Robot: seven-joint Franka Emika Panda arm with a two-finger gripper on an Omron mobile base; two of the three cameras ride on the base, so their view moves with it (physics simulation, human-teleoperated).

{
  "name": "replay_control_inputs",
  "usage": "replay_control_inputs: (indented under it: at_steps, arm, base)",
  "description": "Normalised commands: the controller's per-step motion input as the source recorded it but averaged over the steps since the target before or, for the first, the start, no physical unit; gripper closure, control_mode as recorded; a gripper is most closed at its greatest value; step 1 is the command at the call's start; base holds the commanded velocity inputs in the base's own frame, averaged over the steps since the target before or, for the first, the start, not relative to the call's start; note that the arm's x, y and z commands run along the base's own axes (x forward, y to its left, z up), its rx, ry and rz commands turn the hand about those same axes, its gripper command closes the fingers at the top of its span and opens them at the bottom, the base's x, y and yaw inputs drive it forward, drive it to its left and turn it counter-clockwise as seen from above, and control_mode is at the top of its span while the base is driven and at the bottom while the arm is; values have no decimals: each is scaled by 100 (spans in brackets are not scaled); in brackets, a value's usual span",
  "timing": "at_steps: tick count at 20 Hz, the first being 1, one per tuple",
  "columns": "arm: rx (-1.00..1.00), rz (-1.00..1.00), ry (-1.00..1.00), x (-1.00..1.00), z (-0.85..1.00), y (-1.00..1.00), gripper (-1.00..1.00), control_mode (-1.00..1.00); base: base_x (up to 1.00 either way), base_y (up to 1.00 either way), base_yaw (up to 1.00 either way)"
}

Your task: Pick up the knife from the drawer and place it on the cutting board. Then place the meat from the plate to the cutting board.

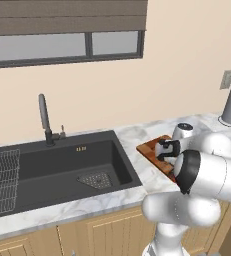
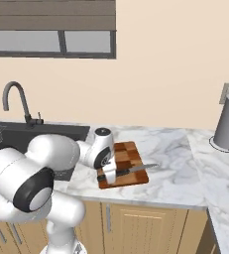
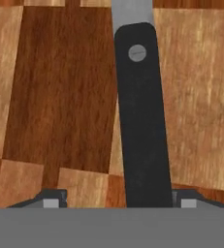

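Now we see the knife [image 3: 141, 116] lying flat on the cutting board [image 2: 128, 159] near the surface's front edge, our end effector [image 3: 116, 199] spread to either side of its dark handle, while moving the meat remains ahead.

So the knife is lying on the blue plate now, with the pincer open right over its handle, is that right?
Not quite. The knife lies on the cutting board, not on a blue plate; the hand view shows its dark handle flat on the checkered wood. The rest holds: the pincer is open right over the handle, a finger on each side.
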Motion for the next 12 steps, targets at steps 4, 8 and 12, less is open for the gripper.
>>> replay_control_inputs:
  at_steps: [4,8,12]
  arm:
    - [0,0,-3,-47,37,-4,-100,-100]
    - [0,0,0,-41,43,0,-100,-100]
    - [0,0,0,-28,71,9,-100,-100]
  base:
    - [0,0,0]
    - [0,0,0]
    - [0,0,0]
